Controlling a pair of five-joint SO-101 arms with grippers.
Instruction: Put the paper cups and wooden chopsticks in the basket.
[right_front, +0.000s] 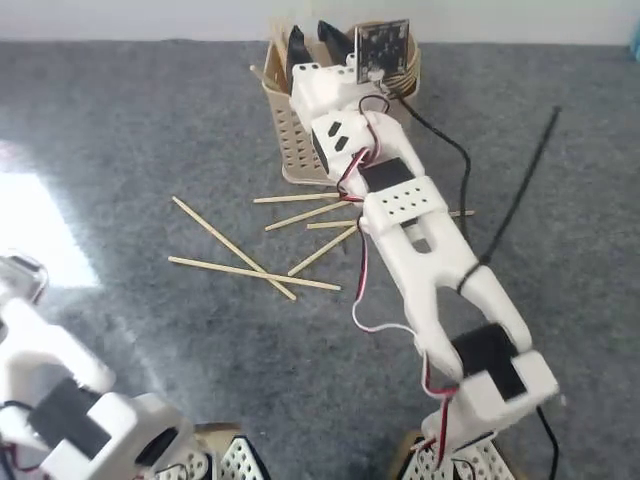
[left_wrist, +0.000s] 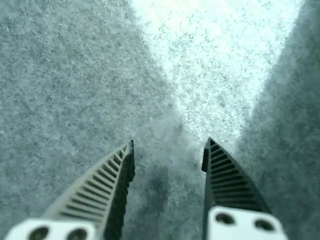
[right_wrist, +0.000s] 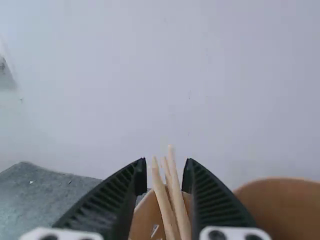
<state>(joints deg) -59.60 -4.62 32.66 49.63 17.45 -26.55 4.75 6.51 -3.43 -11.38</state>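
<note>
Where carpet (right_front: 150, 120) open, chopsticks (right_front: 230, 268) beside basket (right_front: 290, 150)

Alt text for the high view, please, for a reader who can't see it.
The right arm stretches across the grey carpet, its gripper above a tan basket at the far edge. Loose wooden chopsticks lie scattered on the carpet beside the basket; the left arm sits at the near corner.

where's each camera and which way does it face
High view: fixed above, looks down on the mat, basket, chopsticks, left arm, right arm.
Left wrist view: on the left arm, faces the mat; open left gripper.
Right wrist view: on the right arm, faces the wall over the basket; right gripper.
Shared: mat, high and left wrist.
</note>
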